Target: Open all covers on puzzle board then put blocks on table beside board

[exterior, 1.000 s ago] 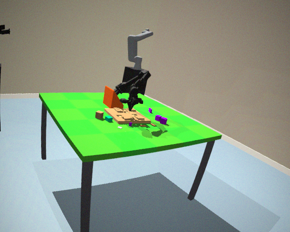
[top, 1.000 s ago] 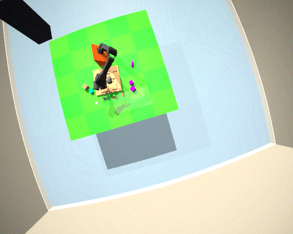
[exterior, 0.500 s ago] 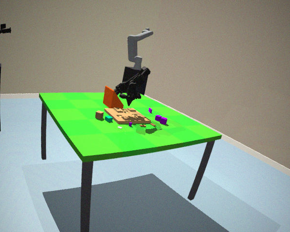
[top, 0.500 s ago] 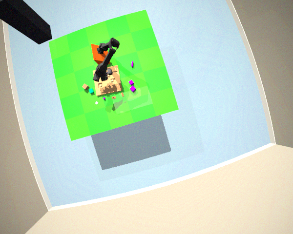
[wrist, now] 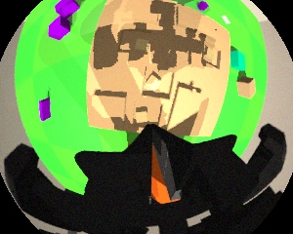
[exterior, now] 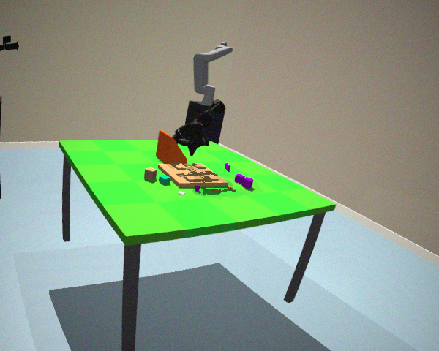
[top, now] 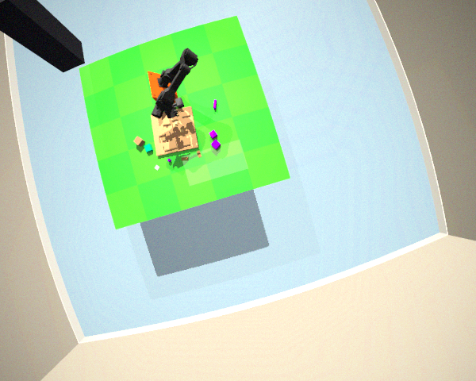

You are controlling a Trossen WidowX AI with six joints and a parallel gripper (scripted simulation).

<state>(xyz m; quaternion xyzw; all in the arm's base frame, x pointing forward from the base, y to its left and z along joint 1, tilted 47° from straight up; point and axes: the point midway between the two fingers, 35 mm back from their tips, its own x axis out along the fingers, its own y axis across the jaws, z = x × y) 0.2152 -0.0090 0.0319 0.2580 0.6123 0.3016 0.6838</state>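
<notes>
The tan puzzle board [top: 159, 143] [exterior: 168, 170] [wrist: 220, 104] lies flat on the table, mottled by shadow. Its covers are the same tan, and I cannot tell how far each is open. A small pale block-like shape [wrist: 142, 113] shows in an opening near the board's close edge in the wrist view. My gripper [exterior: 192, 153] [wrist: 150, 128] is shut and empty, pointing down above the board's edge nearest the orange wedge. A tan cube [top: 138, 140] [exterior: 150, 174] [wrist: 246, 88] and a teal block [top: 148, 148] [exterior: 164, 180] [wrist: 237, 59] rest on the table beside the board.
An orange wedge [top: 153, 85] [exterior: 168, 149] stands behind the board. Two purple blocks [top: 216, 144] [exterior: 246, 183] [wrist: 59, 28] and a thin purple piece [top: 215, 105] [exterior: 227, 167] [wrist: 44, 109] lie on the other side. A small purple piece [top: 169, 160] [exterior: 197, 188] and a white chip [top: 156, 167] [exterior: 181, 193] lie in front.
</notes>
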